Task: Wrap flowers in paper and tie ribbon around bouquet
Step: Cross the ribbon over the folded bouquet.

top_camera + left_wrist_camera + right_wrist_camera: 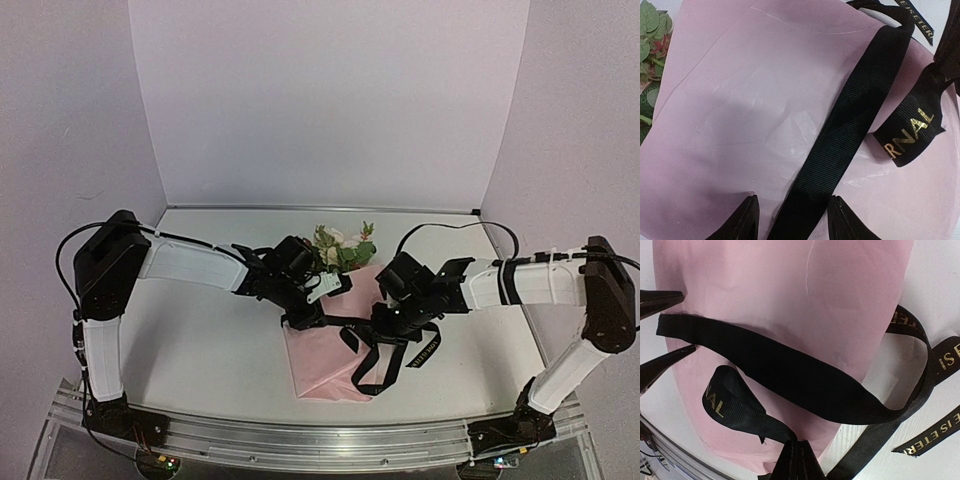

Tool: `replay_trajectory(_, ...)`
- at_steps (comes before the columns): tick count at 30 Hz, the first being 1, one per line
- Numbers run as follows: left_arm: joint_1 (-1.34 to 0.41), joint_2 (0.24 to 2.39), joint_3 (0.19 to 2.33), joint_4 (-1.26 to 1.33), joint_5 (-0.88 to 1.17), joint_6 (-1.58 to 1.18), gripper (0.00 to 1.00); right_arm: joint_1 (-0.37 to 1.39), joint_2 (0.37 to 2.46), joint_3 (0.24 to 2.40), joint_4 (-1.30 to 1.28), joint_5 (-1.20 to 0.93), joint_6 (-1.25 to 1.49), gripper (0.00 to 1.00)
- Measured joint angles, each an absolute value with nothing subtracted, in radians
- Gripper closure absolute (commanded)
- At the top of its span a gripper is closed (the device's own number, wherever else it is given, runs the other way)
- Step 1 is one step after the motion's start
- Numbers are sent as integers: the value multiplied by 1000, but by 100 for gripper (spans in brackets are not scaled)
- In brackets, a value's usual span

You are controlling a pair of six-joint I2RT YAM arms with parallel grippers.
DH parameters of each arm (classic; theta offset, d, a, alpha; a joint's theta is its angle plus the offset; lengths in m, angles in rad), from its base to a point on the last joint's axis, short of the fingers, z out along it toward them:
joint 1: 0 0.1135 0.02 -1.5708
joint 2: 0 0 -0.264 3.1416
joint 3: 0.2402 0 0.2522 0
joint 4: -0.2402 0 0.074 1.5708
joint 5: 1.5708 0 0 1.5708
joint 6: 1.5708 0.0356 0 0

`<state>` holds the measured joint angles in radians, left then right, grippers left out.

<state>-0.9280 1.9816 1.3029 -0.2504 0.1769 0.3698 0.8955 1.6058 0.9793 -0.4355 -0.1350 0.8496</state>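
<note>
from above, both grippers' tips are lost among black arms and ribbon. one bouquet (318, 350) lies mid-frame, its long axis running up the picture: flowers (340, 248) at the top, paper (740, 100) point at the bottom. one ribbon (790, 370) crosses it. left gripper (793, 200): jaws apart, the ribbon between them. right gripper (797, 450): pinched on the ribbon.

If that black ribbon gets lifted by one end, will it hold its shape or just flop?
Probably flops: the ribbon curls into loose loops and drapes over the paper. Likely very light, being thin and flat. Its woven ribbing may keep it from slipping much, though that's a guess.
</note>
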Motion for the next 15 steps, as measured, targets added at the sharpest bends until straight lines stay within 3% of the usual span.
replay_trajectory(3,-931,1986,1303,-250,156,376,82,896,1606,979,-423,-135,857,100)
replay_trajectory(7,-932,1986,1303,-249,130,388,99,896,1606,979,-408,-136,863,100)
replay_trajectory(15,-930,1977,1301,-242,102,389,100,883,1614,979,-371,-195,871,100)
